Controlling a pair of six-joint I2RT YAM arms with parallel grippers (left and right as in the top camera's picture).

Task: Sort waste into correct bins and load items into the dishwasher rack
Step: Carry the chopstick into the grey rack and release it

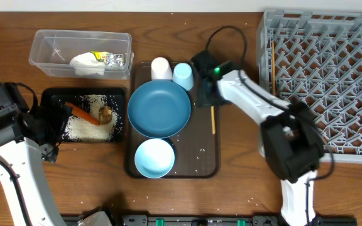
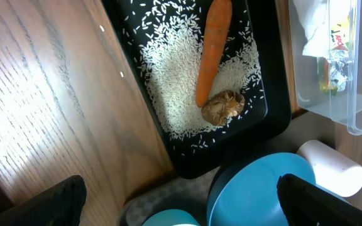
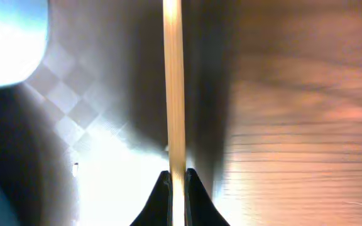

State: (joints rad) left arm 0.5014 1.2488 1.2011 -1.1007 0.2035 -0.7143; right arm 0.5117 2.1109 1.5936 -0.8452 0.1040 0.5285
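Note:
My right gripper is shut on a wooden chopstick that lies along the right edge of the brown serving tray; overhead, the chopstick sticks out below that gripper. My left gripper hangs open and empty beside the black tray, which holds the carrot, white rice and a brown lump. The clear tub contains tissue and a foil wrapper. The grey rack stands at the right.
On the serving tray sit the dark blue plate, light blue bowl, white cup and light blue cup. A yellow stick stands in the rack's left side. Rice grains dot the tray and table.

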